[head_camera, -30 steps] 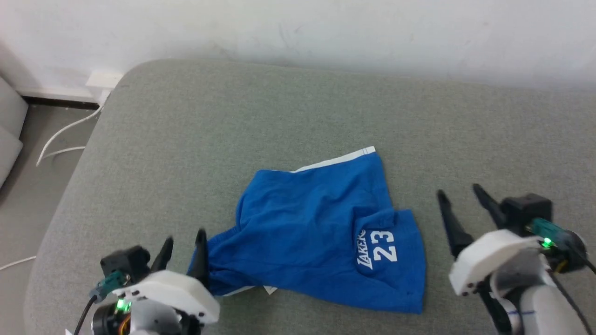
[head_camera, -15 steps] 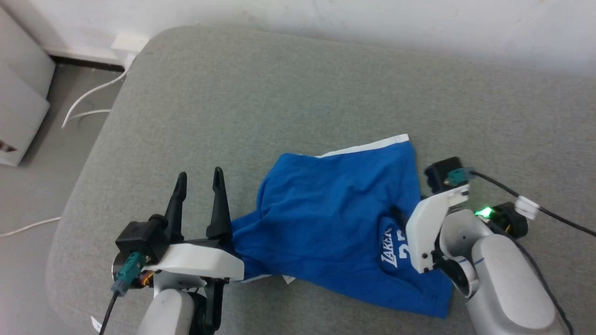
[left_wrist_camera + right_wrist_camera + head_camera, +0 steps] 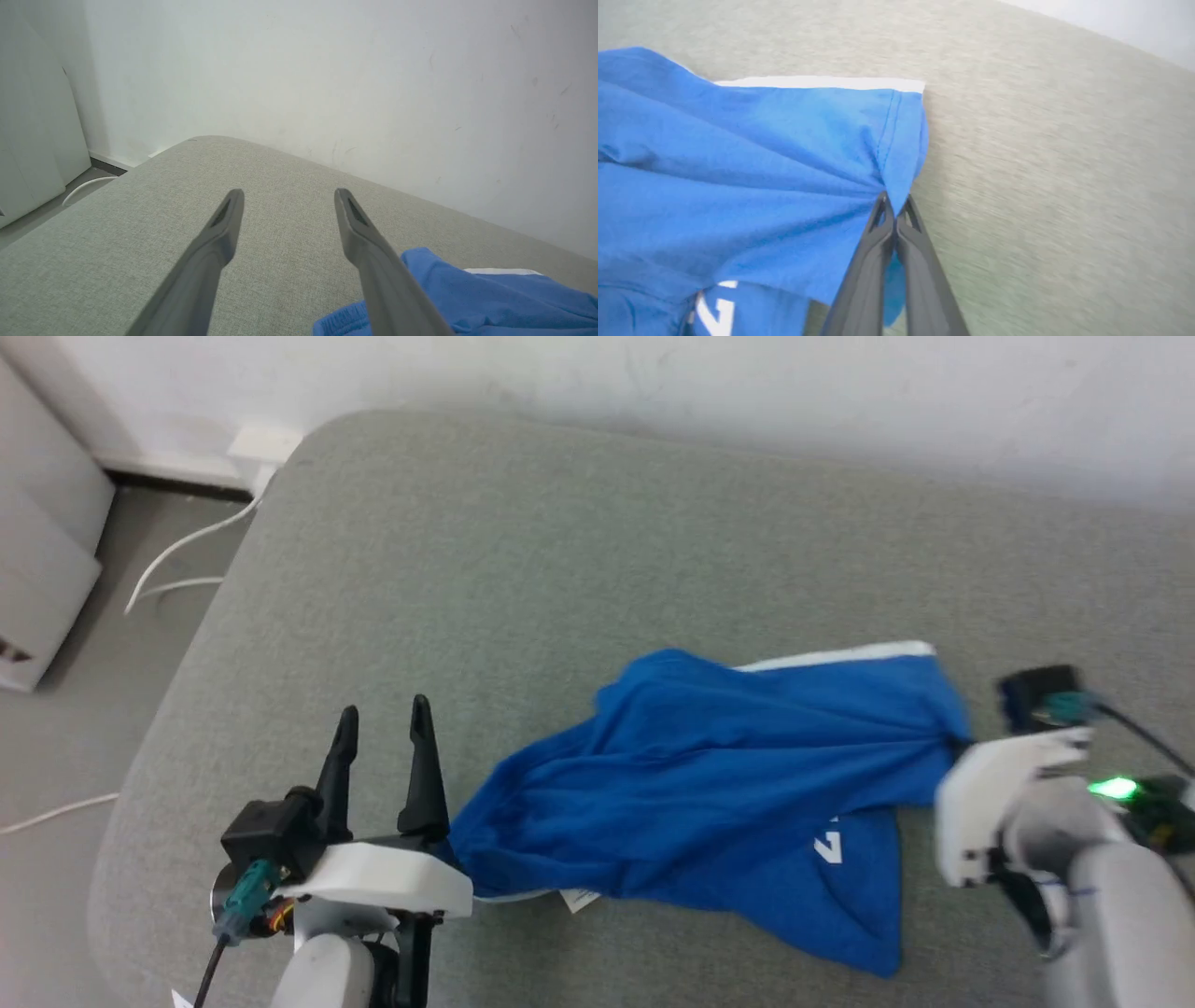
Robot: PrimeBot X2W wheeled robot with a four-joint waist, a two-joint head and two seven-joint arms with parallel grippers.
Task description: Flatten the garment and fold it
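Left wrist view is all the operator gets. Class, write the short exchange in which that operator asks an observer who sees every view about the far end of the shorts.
Operator: Does the other arm have the garment?
Observer: Yes. The right gripper is shut on the garment, pinching its stitched hem edge.
Operator: Does the cloth lie flat there?
Observer: No. Creases fan out from that pinch, and the white printed mark is partly covered by the layer above it.
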